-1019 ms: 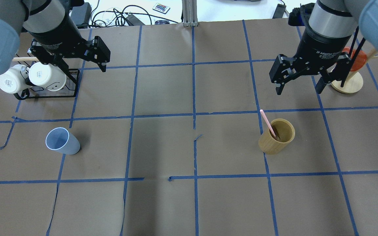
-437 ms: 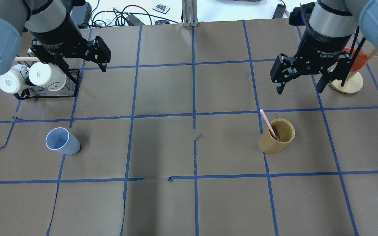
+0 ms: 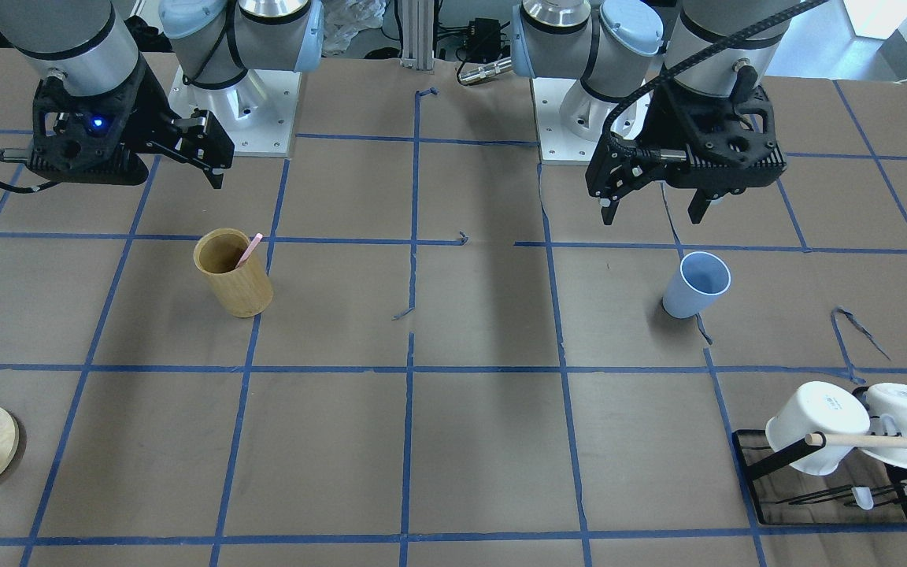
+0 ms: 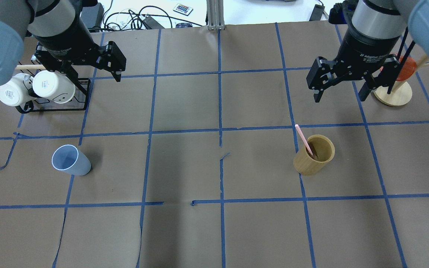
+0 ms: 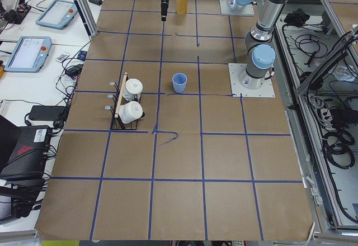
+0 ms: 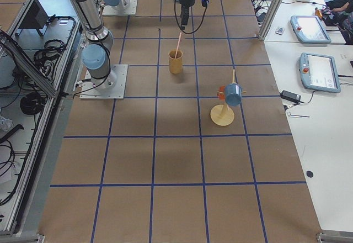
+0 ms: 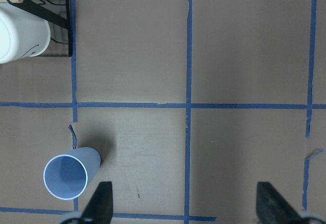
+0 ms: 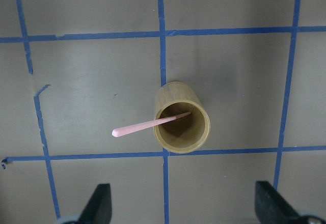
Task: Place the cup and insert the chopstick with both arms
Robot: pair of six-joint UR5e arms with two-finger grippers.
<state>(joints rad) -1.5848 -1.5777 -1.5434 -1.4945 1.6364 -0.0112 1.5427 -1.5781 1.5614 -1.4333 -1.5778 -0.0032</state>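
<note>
The light-blue cup (image 4: 71, 160) stands upright on the table's left side, also seen in the front view (image 3: 696, 283) and the left wrist view (image 7: 69, 175). The pale-pink chopstick (image 4: 303, 138) leans in a tan bamboo cylinder (image 4: 314, 154) on the right, also in the right wrist view (image 8: 147, 126). My left gripper (image 4: 82, 72) is open and empty, high above the table, beyond and a little right of the cup. My right gripper (image 4: 340, 97) is open and empty, high above and beyond the cylinder.
A black rack with two white mugs (image 4: 50, 89) and a wooden rod stands at the far left. A round wooden stand (image 4: 393, 93) with an orange piece is at the far right. Blue tape lines grid the brown table cover.
My right gripper has shifted slightly toward the table's far side in the overhead view. The left gripper, cup and chopstick have not moved.
</note>
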